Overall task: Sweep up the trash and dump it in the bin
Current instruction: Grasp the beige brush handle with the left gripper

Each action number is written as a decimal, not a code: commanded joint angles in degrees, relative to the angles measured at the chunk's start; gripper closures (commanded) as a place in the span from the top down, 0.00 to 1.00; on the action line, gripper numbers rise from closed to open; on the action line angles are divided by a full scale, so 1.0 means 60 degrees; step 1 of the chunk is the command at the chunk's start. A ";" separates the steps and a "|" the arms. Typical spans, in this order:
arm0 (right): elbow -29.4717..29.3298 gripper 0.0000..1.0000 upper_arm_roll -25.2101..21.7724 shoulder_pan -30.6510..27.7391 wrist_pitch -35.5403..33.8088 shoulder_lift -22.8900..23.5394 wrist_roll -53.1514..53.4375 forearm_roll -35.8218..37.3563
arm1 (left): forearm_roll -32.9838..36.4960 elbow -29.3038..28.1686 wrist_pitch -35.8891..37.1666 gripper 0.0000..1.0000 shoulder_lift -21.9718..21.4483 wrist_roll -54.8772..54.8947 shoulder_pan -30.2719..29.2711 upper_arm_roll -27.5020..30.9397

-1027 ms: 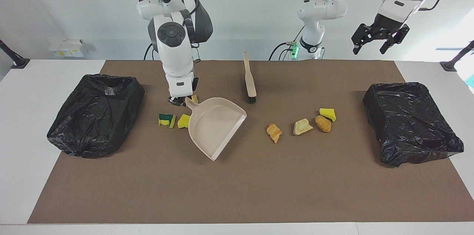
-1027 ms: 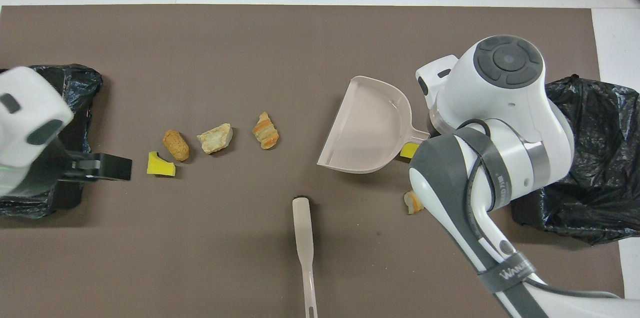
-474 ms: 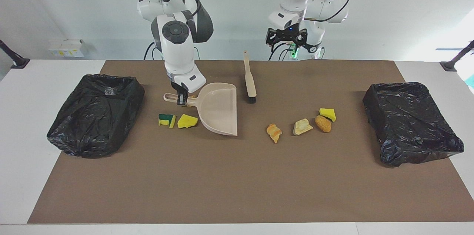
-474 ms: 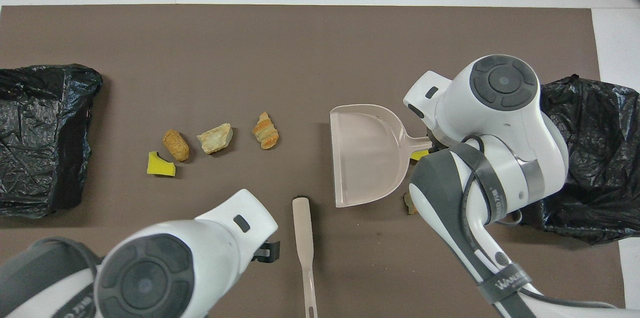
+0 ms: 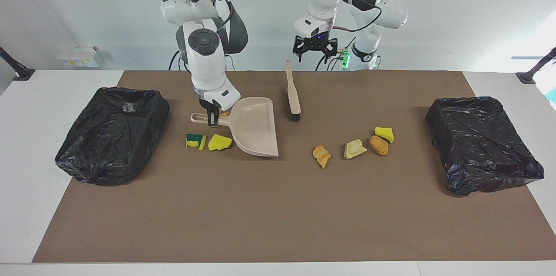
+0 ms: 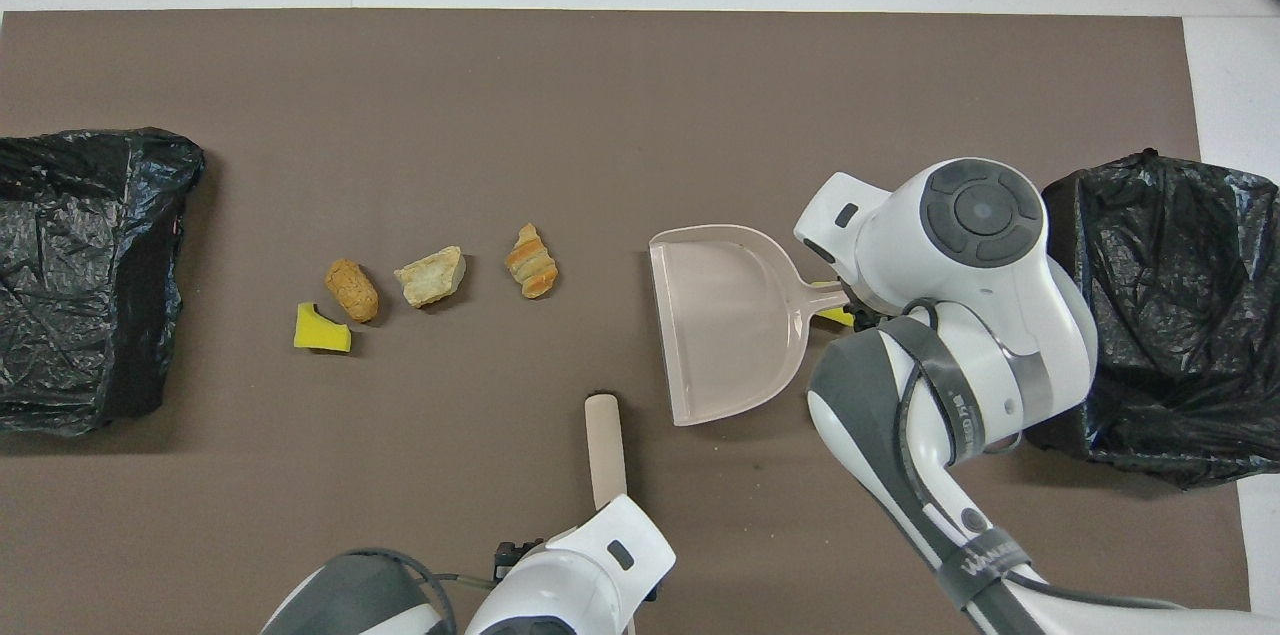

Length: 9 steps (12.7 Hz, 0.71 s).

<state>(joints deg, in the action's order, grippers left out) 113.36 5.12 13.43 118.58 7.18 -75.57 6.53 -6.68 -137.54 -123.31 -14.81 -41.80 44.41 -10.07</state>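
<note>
My right gripper [image 5: 213,120] is shut on the handle of the beige dustpan [image 5: 256,130], held low over the mat with its mouth toward the left arm's end. In the overhead view the arm hides the gripper above the dustpan [image 6: 725,320]. A green-and-yellow sponge [image 5: 195,140] and a yellow sponge chunk [image 5: 219,142] lie beside the handle. A croissant-like piece [image 5: 321,155], a bread piece [image 5: 355,148], a tan nugget [image 5: 378,145] and a yellow chunk [image 5: 384,134] lie in a row toward the left arm's end. My left gripper [image 5: 316,53] is open, in the air above the brush's [image 5: 293,93] handle end.
Two bins lined with black bags stand at the ends of the brown mat, one at the right arm's end [image 5: 113,134] and one at the left arm's end [image 5: 482,143]. The brush [image 6: 603,435] lies nearer to the robots than the dustpan's mouth.
The right gripper turned the dustpan so its mouth faces the left arm's end. The left arm swung from above its bin to above the brush handle.
</note>
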 commanded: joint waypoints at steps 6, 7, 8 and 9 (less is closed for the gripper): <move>0.0765 0.00 0.0025 -0.0129 0.0510 -0.0450 -0.0266 0.0142 | -0.0160 -0.0513 -0.1450 1.00 0.0916 -0.0168 0.0567 0.0200; 0.0779 0.00 0.0011 -0.0129 0.0495 -0.0450 -0.0266 0.0157 | -0.0160 -0.0586 -0.1522 1.00 0.1061 -0.0168 0.0785 0.0200; 0.0852 0.00 0.0025 -0.0129 0.0510 -0.0435 -0.0252 0.0157 | -0.0189 -0.0630 -0.1552 1.00 0.1063 -0.0168 0.0845 0.0200; 0.0939 0.00 0.0011 -0.0071 0.0568 -0.0435 -0.0223 0.0157 | -0.0204 -0.0616 -0.1567 1.00 0.1106 -0.0168 0.0846 0.0200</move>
<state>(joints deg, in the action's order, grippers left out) 116.38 5.11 13.24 120.44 6.32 -75.57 6.75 -6.79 -139.84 -130.84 -8.13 -42.33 47.54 -9.97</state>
